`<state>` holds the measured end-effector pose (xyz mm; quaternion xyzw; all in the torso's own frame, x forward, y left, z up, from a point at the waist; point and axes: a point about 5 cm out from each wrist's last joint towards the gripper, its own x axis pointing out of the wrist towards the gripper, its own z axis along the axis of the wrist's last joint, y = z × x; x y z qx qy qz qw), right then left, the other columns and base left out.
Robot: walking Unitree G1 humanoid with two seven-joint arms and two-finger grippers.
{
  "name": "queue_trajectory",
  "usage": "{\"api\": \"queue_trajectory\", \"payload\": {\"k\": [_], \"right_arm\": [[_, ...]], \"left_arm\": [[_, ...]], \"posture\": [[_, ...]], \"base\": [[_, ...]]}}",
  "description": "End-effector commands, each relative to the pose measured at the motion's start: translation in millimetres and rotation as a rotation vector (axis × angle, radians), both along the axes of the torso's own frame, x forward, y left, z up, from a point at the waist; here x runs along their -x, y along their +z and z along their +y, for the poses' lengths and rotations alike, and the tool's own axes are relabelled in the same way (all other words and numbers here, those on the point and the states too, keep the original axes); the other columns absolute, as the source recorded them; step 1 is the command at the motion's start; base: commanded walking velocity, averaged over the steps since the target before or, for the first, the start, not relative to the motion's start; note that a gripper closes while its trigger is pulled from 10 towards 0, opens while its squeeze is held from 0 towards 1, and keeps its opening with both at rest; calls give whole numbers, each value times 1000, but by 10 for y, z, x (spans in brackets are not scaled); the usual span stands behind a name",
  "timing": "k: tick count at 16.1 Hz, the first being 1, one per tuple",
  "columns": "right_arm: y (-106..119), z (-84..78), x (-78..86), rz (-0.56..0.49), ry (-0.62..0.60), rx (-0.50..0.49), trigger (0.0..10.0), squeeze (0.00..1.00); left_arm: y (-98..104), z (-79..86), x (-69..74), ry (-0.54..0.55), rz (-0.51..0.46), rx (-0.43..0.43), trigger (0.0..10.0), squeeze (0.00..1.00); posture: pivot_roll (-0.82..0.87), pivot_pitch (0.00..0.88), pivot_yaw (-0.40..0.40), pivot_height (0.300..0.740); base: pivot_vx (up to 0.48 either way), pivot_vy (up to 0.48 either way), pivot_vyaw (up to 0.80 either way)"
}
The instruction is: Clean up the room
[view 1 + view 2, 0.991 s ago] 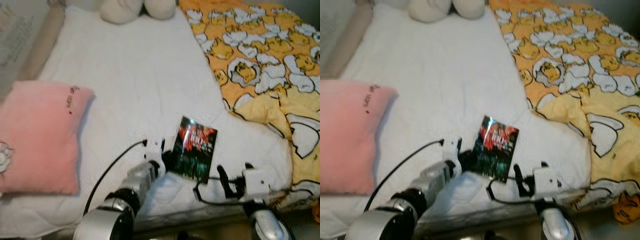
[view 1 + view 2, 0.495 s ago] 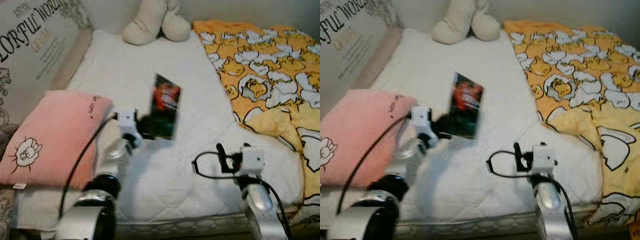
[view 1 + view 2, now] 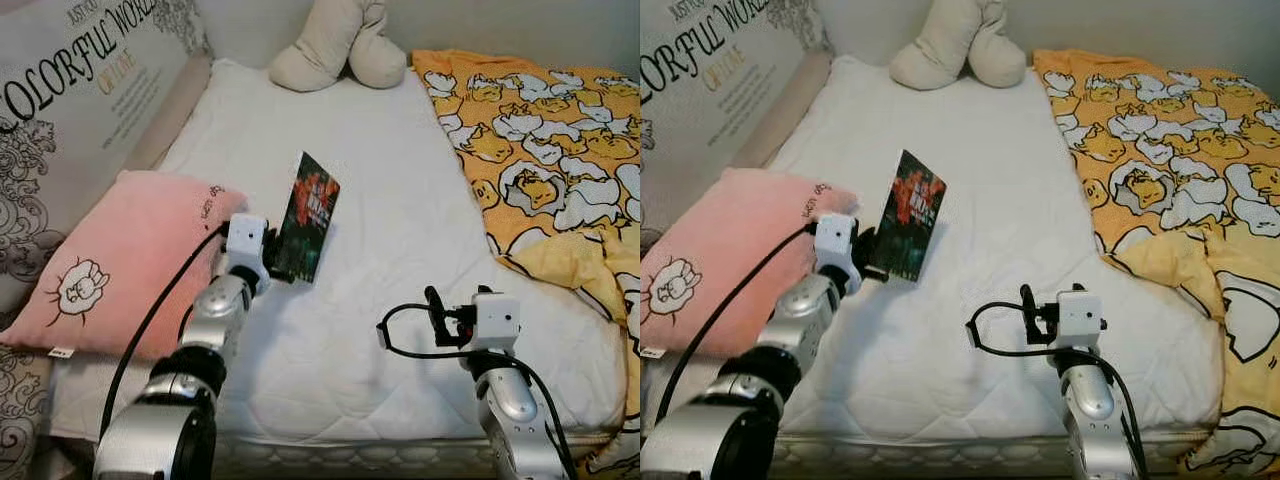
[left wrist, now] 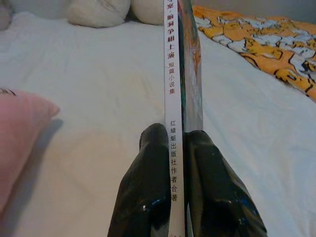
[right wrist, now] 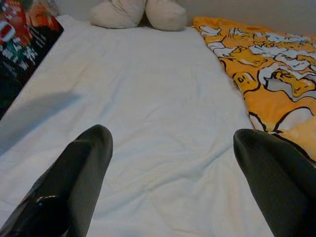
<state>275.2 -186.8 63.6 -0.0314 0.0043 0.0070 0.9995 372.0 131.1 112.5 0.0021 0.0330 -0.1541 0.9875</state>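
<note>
White bed (image 3: 400, 250), book (image 3: 306, 229) upright, pinched in left gripper (image 3: 272, 262)

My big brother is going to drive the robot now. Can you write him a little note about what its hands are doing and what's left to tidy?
Left gripper: shut on the book, pinching it at the spine and holding it upright above the white mattress, next to the pink pillow.
Right gripper: open and holding nothing, low over the mattress near the front edge of the bed.
Done: the book is picked up.
Left: put the book away somewhere; no shelf or table can be seen from here. The yellow blanket lies rumpled on the right side, and a cream plush toy sits at the far side.
</note>
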Motion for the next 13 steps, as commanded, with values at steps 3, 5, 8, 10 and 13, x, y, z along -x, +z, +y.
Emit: {"api": "queue_trajectory", "payload": {"k": [3, 5, 8, 10, 13], "right_arm": [[-30, -42, 57, 10, -6, 2, 10000, 0], [-45, -32, 85, 18, 1, 3, 10000, 0], [-65, -66, 233, 47, 26, 18, 10000, 0], [-92, -93, 364, 75, 57, 49, 10000, 0], [-87, -148, 478, 93, 53, 65, 10000, 0]], "left_arm": [[35, -62, -62, 35, 41, 22, 10000, 0], [-25, -149, -61, 21, 121, 56, 10000, 0], [-179, -274, -7, 5, 281, 193, 10000, 0], [-154, -414, -7, -28, 324, 333, 10000, 0], [43, -780, -19, -187, 270, 404, 10000, 0]], "posture": [[101, 0, 2, 740], [91, 0, -4, 740], [47, 43, -45, 740], [14, 69, -56, 740], [-3, 81, -61, 740]], "base": [[0, 320, 0], [0, 0, 0], [0, 0, 0], [0, 0, 0], [0, 0, 0]]}}
